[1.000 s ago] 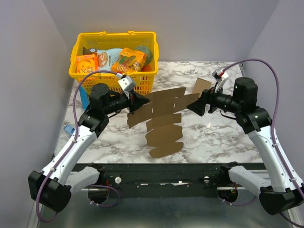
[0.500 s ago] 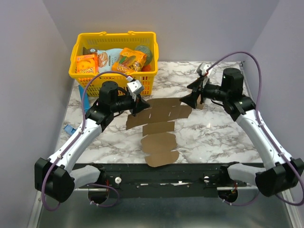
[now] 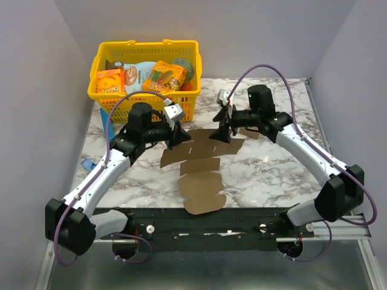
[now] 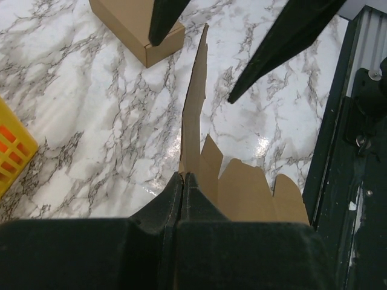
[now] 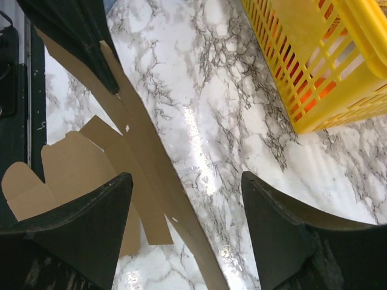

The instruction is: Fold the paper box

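Marble table (image 3: 272,172), lilac-grey walls. Yellow basket (image 3: 145,45) with orange snack boxes (image 3: 110,80) sits far left. Small brown carton (image 4: 128,23) lies behind the right arm, mostly hidden from above. Paper box (image 3: 202,166) is a flat die-cut sheet mid-table. Left gripper (image 3: 176,136) is clamped on its far left flap. Right gripper (image 3: 221,132) hangs over the far strip, jaws apart; contact unclear.

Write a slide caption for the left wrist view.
Left end effector pinches the flat paper box edge-on over the marble table; a brown carton lies beyond.
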